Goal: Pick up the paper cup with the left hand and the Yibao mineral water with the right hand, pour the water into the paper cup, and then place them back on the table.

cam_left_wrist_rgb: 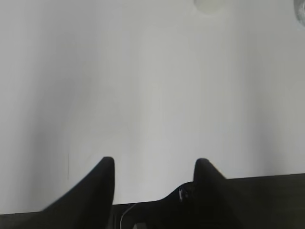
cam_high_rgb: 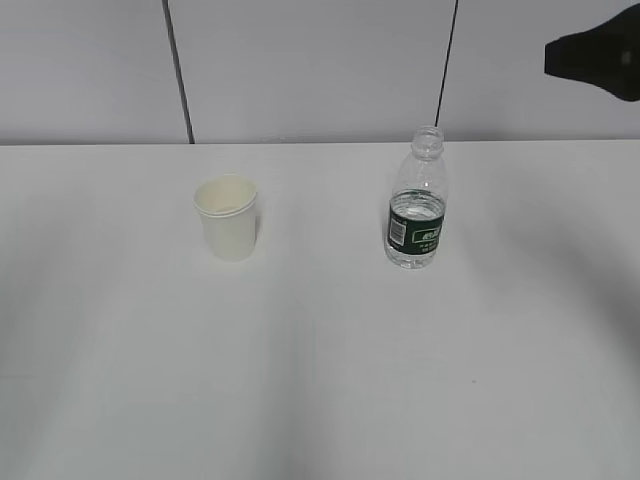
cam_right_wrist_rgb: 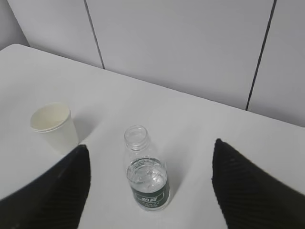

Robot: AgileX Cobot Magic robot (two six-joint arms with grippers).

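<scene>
The paper cup (cam_high_rgb: 228, 215) stands upright on the white table (cam_high_rgb: 320, 380), left of centre. The Yibao mineral water bottle (cam_high_rgb: 417, 200), capless and partly full, stands upright to its right. In the right wrist view my right gripper (cam_right_wrist_rgb: 150, 145) is open and empty, above and to the right of the bottle (cam_right_wrist_rgb: 147, 174), which shows between its fingers (cam_right_wrist_rgb: 248, 186). The cup (cam_right_wrist_rgb: 53, 125) shows to the left there. A black part of the right arm (cam_high_rgb: 600, 58) shows at the exterior view's top right. My left gripper (cam_left_wrist_rgb: 155, 160) is open and empty over bare table. The left arm is out of the exterior view.
A grey panelled wall (cam_high_rgb: 320, 70) with dark seams runs behind the table's far edge. In the left wrist view a pale round shape (cam_left_wrist_rgb: 209, 4) sits at the top edge, too cut off to name.
</scene>
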